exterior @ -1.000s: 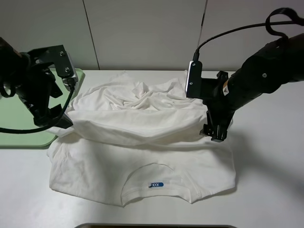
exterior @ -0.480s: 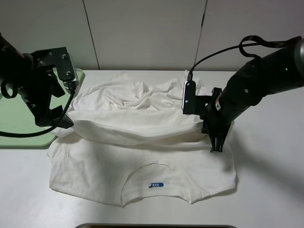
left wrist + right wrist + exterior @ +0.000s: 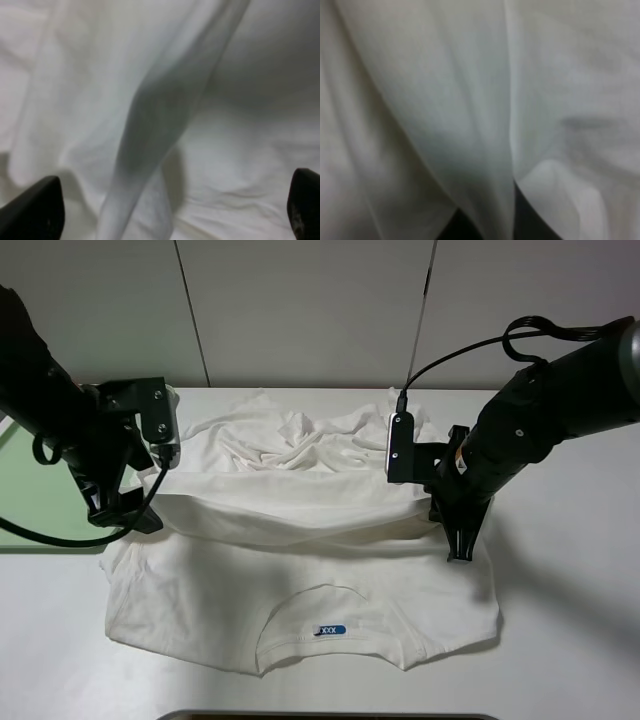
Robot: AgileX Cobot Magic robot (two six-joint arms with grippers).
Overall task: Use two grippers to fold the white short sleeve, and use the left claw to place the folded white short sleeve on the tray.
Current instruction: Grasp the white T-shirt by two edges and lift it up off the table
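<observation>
Though it was open before, the right pincer [image 3: 458, 548] now pinches the shirt [image 3: 300, 575].

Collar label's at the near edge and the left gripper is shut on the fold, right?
No: the left gripper is open, fingers wide apart over the white short sleeve, per the left wrist view. The collar label is at the near edge.
</observation>
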